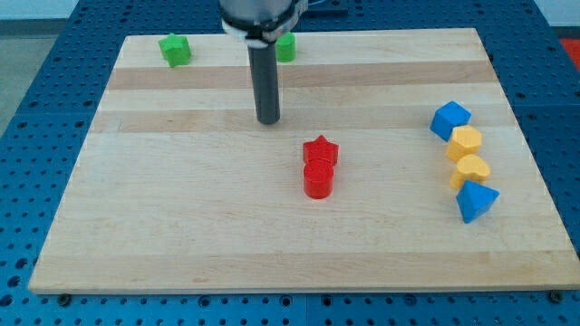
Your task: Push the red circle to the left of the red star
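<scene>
The red star [321, 150] sits near the board's middle. The red circle [318, 179] lies directly below it in the view, touching it. My tip [268, 120] is at the lower end of the dark rod, up and to the left of the red star, apart from both red blocks.
A green block [175, 50] lies at the top left and another green block [285, 47] sits behind the rod at the top. At the right stand a blue block [450, 119], two yellow blocks [465, 142] [470, 169] and a blue block [476, 200] in a column.
</scene>
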`<state>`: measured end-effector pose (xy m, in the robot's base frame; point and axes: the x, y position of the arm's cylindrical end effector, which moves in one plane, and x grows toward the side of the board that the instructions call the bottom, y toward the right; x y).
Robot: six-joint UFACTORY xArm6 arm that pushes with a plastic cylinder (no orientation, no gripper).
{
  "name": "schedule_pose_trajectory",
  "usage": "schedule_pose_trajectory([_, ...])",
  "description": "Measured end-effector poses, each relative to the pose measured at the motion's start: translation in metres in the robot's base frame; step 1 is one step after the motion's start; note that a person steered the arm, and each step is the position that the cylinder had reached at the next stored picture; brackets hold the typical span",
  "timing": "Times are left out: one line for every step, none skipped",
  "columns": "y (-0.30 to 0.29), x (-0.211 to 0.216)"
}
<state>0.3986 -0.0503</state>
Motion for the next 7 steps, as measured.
schedule_pose_trajectory([0.0,0.01])
schedule_pose_trajectory([0.006,0.033])
schedule_pose_trajectory([0.012,0.073])
schedule_pose_trajectory([0.014,0.096])
schedule_pose_trajectory([0.028,0.074])
schedule_pose_trajectory([0.069,0.038])
schedule_pose_trajectory([0.11,0.016])
